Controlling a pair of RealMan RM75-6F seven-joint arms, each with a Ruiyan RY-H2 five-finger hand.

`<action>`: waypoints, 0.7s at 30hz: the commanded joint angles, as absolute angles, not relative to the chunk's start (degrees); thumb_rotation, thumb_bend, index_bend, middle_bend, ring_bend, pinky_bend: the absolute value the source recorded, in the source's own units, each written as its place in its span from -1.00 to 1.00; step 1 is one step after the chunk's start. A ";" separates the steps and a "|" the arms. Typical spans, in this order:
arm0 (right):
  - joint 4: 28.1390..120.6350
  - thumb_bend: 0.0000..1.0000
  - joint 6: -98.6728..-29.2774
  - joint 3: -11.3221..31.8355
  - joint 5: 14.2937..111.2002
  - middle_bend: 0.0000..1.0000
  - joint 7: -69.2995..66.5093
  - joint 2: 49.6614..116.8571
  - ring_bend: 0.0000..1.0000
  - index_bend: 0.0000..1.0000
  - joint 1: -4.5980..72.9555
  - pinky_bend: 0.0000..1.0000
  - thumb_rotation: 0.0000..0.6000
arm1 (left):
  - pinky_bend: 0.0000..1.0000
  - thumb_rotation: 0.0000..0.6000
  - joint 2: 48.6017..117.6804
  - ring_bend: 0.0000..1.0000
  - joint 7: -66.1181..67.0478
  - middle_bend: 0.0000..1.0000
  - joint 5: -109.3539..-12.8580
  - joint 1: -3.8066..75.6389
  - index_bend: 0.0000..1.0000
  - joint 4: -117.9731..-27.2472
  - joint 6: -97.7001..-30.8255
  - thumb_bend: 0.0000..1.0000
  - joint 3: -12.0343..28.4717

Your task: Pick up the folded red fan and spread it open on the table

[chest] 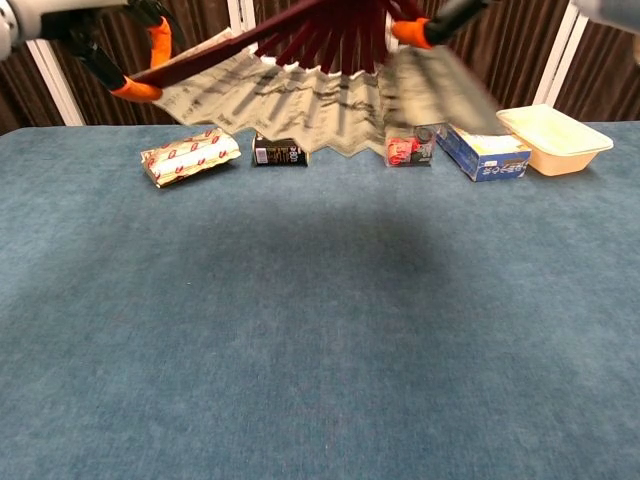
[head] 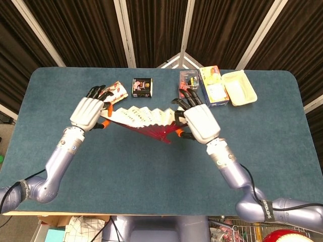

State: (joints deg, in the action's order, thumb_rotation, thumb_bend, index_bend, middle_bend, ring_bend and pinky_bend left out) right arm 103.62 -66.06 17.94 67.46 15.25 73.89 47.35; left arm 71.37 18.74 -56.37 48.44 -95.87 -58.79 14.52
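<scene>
Red fan [head: 146, 121] spread, gripped by left robot hand [head: 90, 112] and right robot hand [head: 199, 121], packets [chest: 190, 156] behind.

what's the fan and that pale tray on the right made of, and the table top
The red folding fan looks like a pleated paper or thin fabric leaf, matte cream with dark print, on glossy dark red ribs, probably plastic or lacquered wood. The pale yellow rectangular tray looks like smooth moulded plastic or foam, with rounded edges. The blue table top seems covered in felt-like cloth, matte and faintly mottled.
</scene>
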 commanded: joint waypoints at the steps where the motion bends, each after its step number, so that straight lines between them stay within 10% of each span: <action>1: 102.35 -0.10 -68.10 16.56 69.70 -0.43 16.73 73.04 -1.00 0.55 45.79 -1.00 1.00 | -0.99 1.00 70.67 -1.00 18.09 -0.64 -56.97 47.78 0.44 -96.37 -59.36 -0.04 14.49; 21: 99.76 -0.10 -72.24 9.43 77.37 -0.42 16.55 72.07 -1.00 0.55 38.06 -1.00 1.00 | -0.99 1.00 69.04 -1.00 16.80 -0.63 -60.36 44.50 0.45 -97.55 -60.84 -0.04 12.40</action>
